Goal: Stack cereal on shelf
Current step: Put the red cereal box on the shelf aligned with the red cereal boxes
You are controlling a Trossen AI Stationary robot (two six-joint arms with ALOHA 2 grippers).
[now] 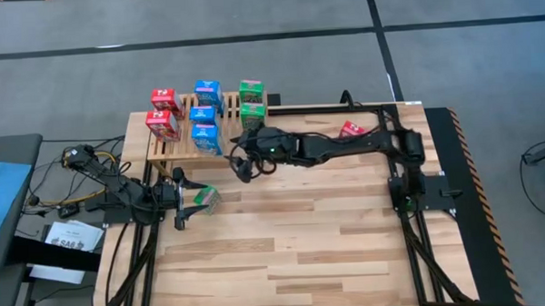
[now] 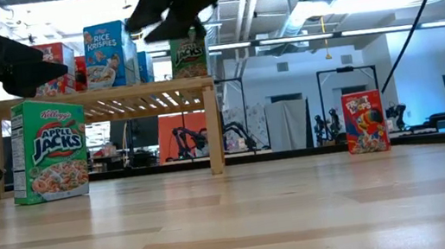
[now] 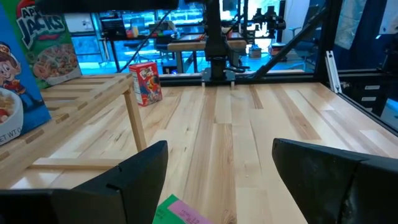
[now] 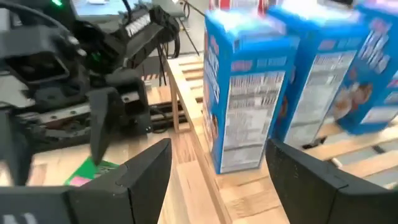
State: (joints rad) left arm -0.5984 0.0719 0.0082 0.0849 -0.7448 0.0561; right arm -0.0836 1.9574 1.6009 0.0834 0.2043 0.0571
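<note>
The wooden slatted shelf (image 1: 177,147) stands at the table's far left. On it stand upright two red (image 1: 164,100), three blue (image 1: 206,137) and two green (image 1: 251,113) cereal boxes. Another green box (image 2: 50,149) stands on the table near the shelf; my left gripper (image 3: 221,149) hovers open just above it, clear of its top (image 3: 180,211). A red box (image 1: 351,129) stands alone on the table at the far right. My right gripper (image 4: 219,149) is open and raised beside the shelf's near right corner, facing a blue box (image 4: 242,93), with nothing between its fingers.
Cables and a paper sheet (image 1: 71,237) lie off the table's left edge. The arms' dark frames (image 1: 419,193) stand along both sides. The near half of the plank tabletop (image 1: 294,261) holds no objects.
</note>
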